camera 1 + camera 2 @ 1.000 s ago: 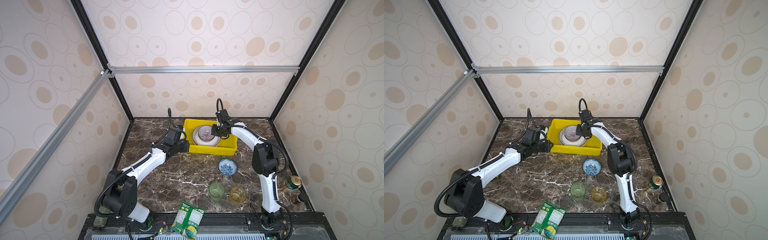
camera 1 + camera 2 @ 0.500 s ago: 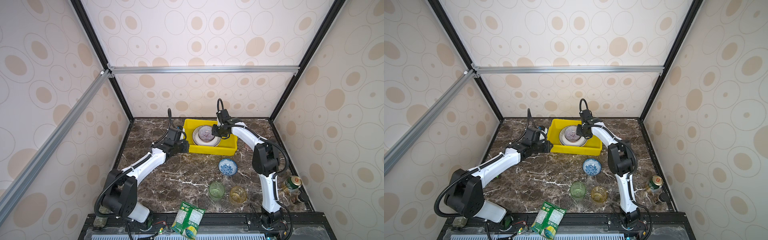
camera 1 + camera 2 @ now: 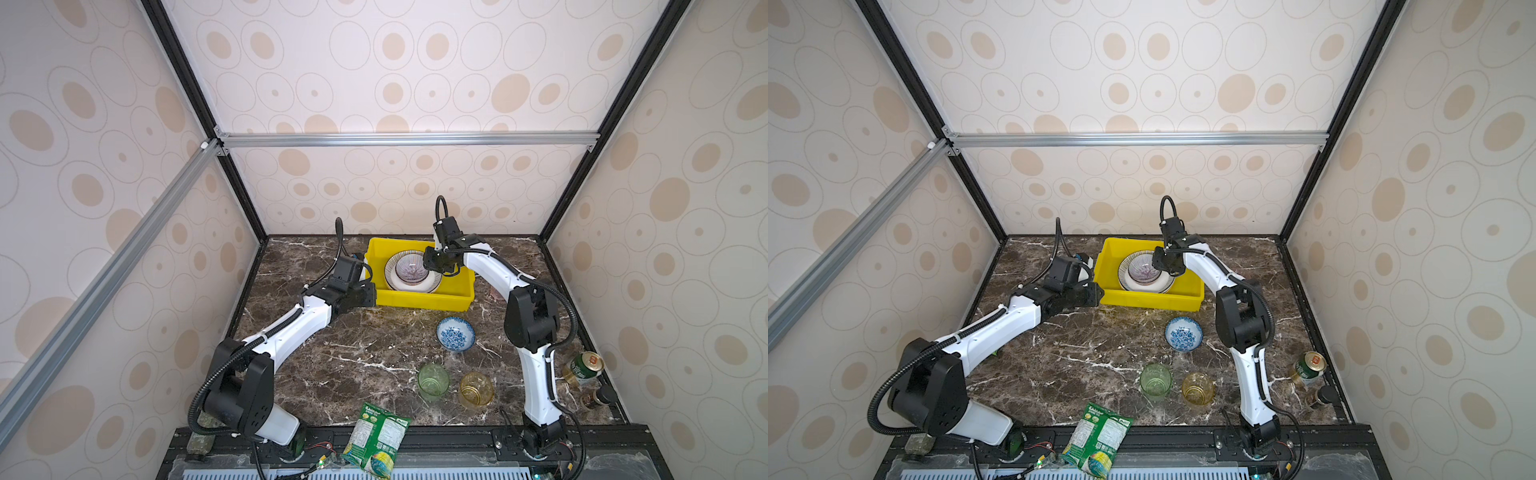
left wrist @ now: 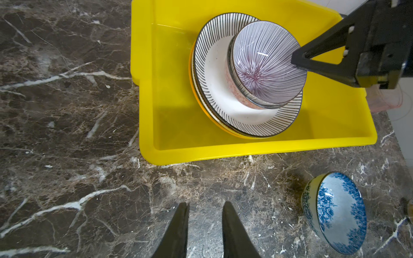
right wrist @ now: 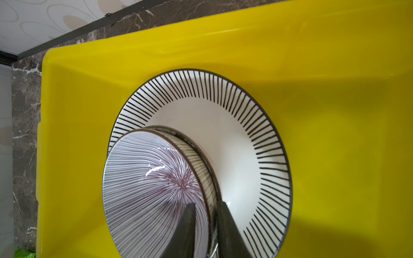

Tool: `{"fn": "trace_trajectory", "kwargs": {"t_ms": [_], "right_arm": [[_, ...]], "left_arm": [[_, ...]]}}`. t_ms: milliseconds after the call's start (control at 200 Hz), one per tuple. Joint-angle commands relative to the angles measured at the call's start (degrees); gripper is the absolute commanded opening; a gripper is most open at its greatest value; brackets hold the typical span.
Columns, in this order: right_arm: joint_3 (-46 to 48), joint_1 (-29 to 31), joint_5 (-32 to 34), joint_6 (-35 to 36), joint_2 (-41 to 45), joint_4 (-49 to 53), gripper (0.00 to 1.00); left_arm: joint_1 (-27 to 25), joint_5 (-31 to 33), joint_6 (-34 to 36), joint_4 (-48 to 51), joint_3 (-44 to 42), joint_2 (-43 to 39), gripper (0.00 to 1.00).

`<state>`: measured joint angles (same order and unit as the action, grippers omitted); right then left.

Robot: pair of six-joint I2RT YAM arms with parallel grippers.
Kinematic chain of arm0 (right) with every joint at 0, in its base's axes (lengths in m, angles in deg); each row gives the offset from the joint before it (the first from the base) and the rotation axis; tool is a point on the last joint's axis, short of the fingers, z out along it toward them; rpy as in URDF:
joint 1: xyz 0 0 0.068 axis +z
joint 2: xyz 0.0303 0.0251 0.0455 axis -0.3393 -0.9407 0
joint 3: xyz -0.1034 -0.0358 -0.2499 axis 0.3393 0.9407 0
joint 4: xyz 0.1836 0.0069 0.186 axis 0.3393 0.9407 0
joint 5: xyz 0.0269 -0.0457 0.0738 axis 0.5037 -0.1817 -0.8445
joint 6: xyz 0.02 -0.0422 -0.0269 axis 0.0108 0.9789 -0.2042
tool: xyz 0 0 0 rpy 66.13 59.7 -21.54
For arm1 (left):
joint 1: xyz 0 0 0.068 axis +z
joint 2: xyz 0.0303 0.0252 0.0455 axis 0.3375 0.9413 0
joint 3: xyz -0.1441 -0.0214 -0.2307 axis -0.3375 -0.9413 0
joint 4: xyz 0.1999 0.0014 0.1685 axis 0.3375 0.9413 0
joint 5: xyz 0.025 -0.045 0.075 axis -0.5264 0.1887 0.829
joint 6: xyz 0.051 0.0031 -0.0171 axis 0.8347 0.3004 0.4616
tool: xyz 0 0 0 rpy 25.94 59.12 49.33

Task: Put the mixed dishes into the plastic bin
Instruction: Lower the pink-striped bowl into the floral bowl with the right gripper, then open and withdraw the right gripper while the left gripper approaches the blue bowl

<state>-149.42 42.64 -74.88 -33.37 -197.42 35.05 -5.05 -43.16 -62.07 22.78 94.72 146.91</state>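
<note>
Two white-and-black robot arms reached toward the far edge of the dark marble table (image 3: 357, 345).
The left arm (image 3: 291, 328) lay low and stretched out, its black parallel left gripper (image 4: 205, 206) pointing forward, jaws parted by a narrow gap. The right arm (image 3: 494, 266) arched over, its black right gripper (image 5: 206, 204) tipped downward, jaws slightly apart.

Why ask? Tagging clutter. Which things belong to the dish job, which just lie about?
Job: yellow plastic bin, black-striped ceramic plate, purple-striped ceramic bowl, blue floral ceramic bowl, green glass tumbler, amber glass tumbler.
Idle: green snack packet, green drink can, dark bottle.
</note>
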Motion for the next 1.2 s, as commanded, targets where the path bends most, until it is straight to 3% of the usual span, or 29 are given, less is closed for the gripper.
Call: {"fn": "trace_trajectory", "kwargs": {"t_ms": [0,685,1195], "right_arm": [[-1.7,-0.3,-0.3,-0.5,0.2,0.2,0.21],[2.8,-0.7,-3.1,2.6,10.8,-0.9,0.27],[21.2,-0.8,-4.0,8.8,30.2,-5.1,0.35]], "left_arm": [[0.4,1.2,0.0,1.9,2.9,-2.0,0.28],[0.4,6.8,2.4,10.7,9.3,-1.4,0.30],[0.2,10.1,3.4,17.8,16.7,1.1,0.31]]}}
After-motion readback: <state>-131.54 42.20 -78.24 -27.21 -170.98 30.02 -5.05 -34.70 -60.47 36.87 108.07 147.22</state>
